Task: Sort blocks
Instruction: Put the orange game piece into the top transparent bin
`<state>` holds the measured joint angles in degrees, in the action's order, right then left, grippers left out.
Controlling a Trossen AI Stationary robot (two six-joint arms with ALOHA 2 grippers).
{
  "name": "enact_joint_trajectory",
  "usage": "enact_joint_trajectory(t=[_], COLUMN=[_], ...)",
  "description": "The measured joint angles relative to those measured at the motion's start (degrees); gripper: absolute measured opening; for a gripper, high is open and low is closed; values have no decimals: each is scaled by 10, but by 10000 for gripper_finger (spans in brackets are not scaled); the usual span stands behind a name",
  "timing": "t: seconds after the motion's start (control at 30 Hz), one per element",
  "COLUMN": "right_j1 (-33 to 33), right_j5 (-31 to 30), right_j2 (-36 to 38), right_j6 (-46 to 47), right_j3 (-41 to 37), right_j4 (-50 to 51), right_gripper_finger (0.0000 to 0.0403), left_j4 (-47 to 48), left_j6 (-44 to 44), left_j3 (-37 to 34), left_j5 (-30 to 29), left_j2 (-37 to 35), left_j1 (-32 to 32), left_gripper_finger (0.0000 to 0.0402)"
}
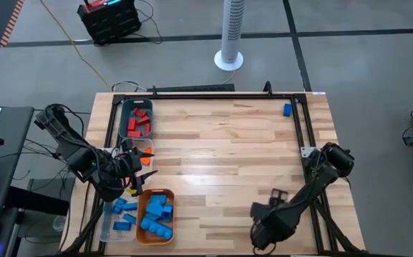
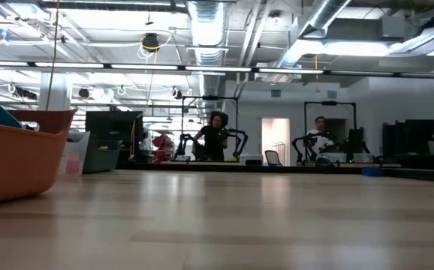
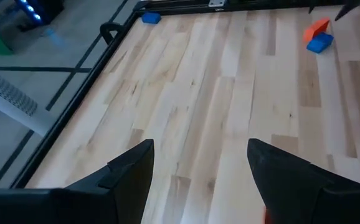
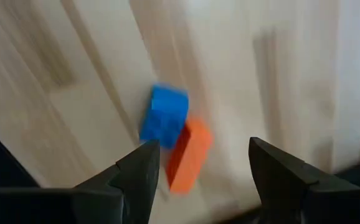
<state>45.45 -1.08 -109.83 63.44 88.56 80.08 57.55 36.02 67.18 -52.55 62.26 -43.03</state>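
A blue block (image 4: 164, 115) and an orange block (image 4: 189, 155) lie touching each other on the wooden table near its right front. My right gripper (image 4: 198, 155) hangs open over them, pointing down, with both fingers clear of them; in the high view it (image 1: 274, 196) covers the pair. The left wrist view shows the same orange block (image 3: 317, 28) and blue block (image 3: 320, 43) far off. Another blue block (image 1: 286, 109) lies at the far right corner. My left gripper (image 1: 138, 180) waits open by the bins, with nothing between its fingers (image 3: 136, 168).
Along the left edge stand a bin of red blocks (image 1: 136, 121), some orange blocks (image 1: 144, 155), a clear bin of blue blocks (image 1: 121, 214) and an orange tray (image 1: 166, 194) holding blue blocks. A black frame (image 1: 301, 128) rims the table. The middle is bare wood.
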Motion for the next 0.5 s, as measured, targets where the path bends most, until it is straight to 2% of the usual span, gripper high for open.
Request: enact_joint_trajectory(t=[0.1, 0.2, 0.5], right_j1=[24, 44, 81], right_j5=[35, 55, 59], right_j2=[3, 17, 79], right_j6=[54, 97, 217], right_j3=[-25, -61, -184], right_j4=[3, -42, -163], right_gripper_finger=[250, 250, 250], left_j4=[0, 0, 0], left_j6=[3, 5, 4], left_j3=[0, 0, 0], left_j5=[17, 31, 31], left_j2=[0, 0, 0], left_j1=[0, 0, 0], left_gripper_finger=[251, 251, 251])
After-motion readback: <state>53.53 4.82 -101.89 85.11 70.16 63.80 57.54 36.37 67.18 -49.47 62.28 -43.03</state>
